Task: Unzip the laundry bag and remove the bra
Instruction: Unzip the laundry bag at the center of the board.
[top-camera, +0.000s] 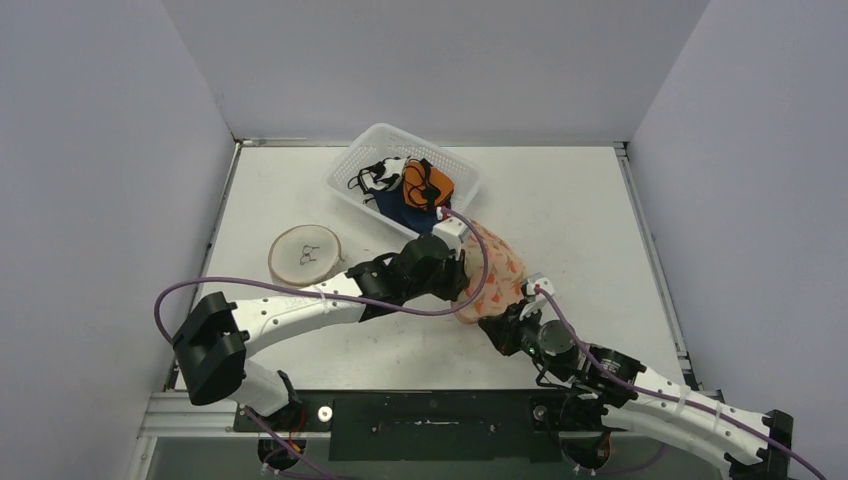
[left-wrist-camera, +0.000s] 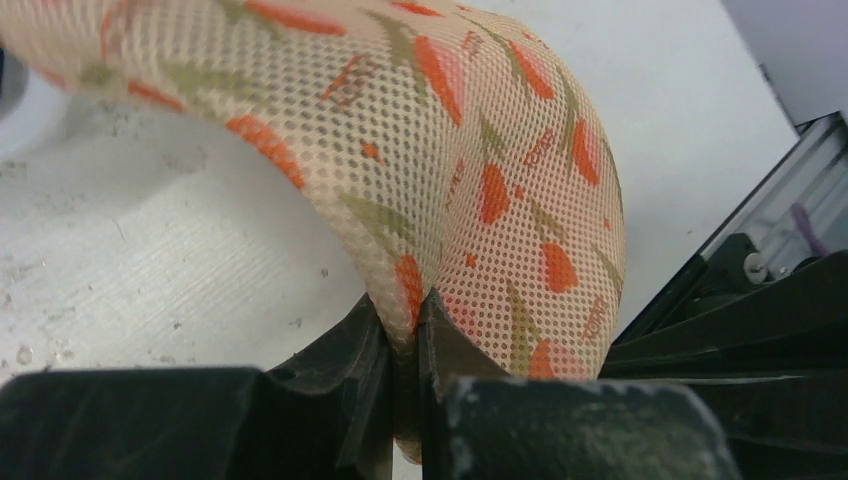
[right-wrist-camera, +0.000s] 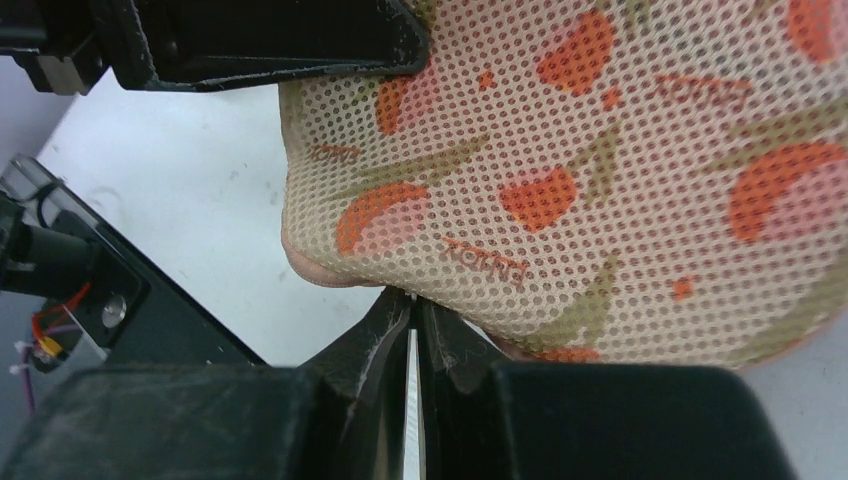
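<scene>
Laundry bag (top-camera: 495, 270): cream mesh, orange-pink and olive print, bulging, bunched. Held up above table (top-camera: 590, 210), mid-right, between both grippers. Left gripper (left-wrist-camera: 405, 325) clenched on mesh fold, bag's left side. Right gripper (right-wrist-camera: 413, 305) pressed closed at bag's near edge; hold on mesh unclear.

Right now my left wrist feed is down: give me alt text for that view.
The left gripper is shut on a fold of the mesh laundry bag, cream with orange and green print, which arches up over the white table. At lower right sit black robot parts.
</scene>
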